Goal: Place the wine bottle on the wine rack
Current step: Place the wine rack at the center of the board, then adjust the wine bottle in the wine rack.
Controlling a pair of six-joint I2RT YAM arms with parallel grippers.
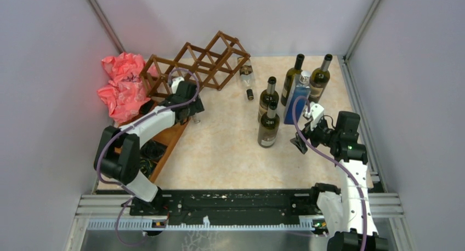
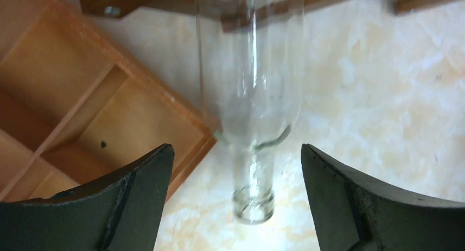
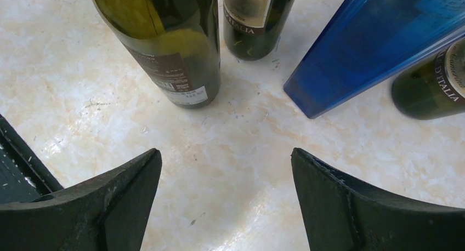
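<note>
The left gripper (image 2: 234,169) is spread wide, its fingers either side of a clear wine bottle (image 2: 249,97) without touching it. The bottle's body seems to sit in the wine rack (image 1: 210,63). The right gripper (image 3: 226,158) hangs open near the dark bottles (image 3: 170,43).

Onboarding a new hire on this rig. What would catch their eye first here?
Likely the crumpled pink plastic at the far left, beside the dark lattice rack. Next, the dark bottles clustered with a blue bottle at the far right, just ahead of the open right gripper. In the left wrist view, a clear bottle lies neck-first, untouched, between the fingers of the open left gripper.
</note>
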